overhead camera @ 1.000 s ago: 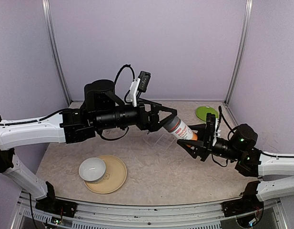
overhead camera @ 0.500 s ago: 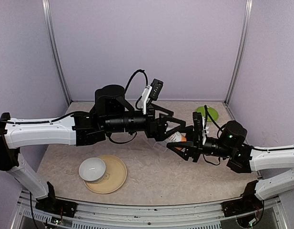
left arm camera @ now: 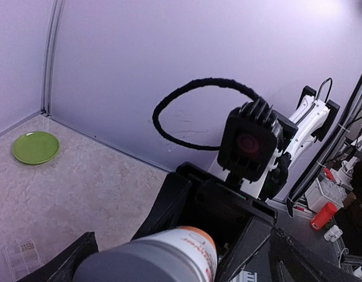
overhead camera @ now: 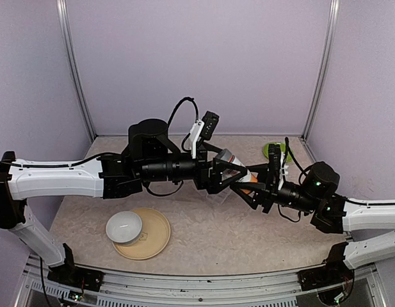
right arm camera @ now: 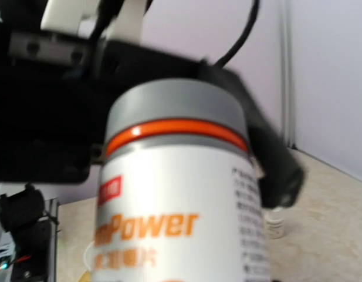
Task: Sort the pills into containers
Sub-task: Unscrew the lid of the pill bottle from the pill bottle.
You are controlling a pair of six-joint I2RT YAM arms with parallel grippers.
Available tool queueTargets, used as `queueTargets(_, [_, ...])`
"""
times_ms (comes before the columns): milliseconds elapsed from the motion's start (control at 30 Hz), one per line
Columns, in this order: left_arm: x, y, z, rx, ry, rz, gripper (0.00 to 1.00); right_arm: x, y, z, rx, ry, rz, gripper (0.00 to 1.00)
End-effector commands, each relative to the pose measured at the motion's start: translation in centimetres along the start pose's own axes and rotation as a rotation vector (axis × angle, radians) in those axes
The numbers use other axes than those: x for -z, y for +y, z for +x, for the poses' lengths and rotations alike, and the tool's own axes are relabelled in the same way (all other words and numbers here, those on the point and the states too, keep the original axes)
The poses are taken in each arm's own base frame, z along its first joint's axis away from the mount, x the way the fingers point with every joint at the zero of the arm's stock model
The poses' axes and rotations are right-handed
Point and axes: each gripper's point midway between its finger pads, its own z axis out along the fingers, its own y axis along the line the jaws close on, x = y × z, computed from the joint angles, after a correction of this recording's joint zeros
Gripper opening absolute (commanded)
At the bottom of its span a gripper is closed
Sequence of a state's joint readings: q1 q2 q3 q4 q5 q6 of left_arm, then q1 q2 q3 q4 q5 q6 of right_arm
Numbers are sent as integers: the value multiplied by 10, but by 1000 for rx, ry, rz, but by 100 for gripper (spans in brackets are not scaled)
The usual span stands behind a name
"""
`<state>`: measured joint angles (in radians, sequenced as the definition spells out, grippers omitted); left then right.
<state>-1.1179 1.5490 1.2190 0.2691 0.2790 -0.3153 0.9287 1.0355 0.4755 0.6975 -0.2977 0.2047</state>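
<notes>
While the right end effector point(overhead camera: 251, 189) clamps the lower body of a grey-capped bottle point(overhead camera: 235, 167) and holds it tilted in the air above the worktop point(overhead camera: 203, 238), the left end effector point(overhead camera: 228, 169) stands wide, with one finger on either side of the bottle's cap. Whether those fingers point(left arm camera: 72, 267) touch the cap cannot be told.

Left wrist view: the grey cap and the orange-edged white label sit low in the centre, and the black body of the right arm lies just behind them. The pill box point(left arm camera: 19, 257), clear and divided into compartments, lies flat on the worktop at the lower left, well apart from the green plate point(left arm camera: 35, 147) near the back wall. The pills cannot be made out at this size.

Right wrist view: the bottle fills the frame, cap away from the camera, with an orange ring under the cap and orange lettering on the label. A tiny pale bottle point(right arm camera: 275, 225) stands on the worktop beyond it, to the right.

Top view: both arms meet over the middle of the worktop. A white bowl point(overhead camera: 123, 227) rests on the left part of a tan plate point(overhead camera: 157, 231) near the front edge.
</notes>
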Motion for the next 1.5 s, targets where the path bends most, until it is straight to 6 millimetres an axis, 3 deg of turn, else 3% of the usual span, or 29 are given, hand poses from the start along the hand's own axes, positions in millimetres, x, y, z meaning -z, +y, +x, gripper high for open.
queueTargets(0, [9,-18,-2,-13,-2,51,96,16,-35,-19,-3,-68,187,10])
queueTargets(167, [18,-24,-7,-26,-19,57,95,24,-53,-18,15,-40,279,10])
queueTargets(333, [24,-20,-11,-30,-25,20,95,32,-51,-26,58,-60,280,10])
queueTargets(667, [30,18,-23,-1,-31,-95,98,26,-12,-19,108,-27,52,10])
queueTargets(900, [14,9,-14,1,15,-2,97,22,0,-11,98,-7,-35,10])
queueTargets(1467, [13,3,-8,13,16,47,61,25,-4,-5,100,-2,-10,10])
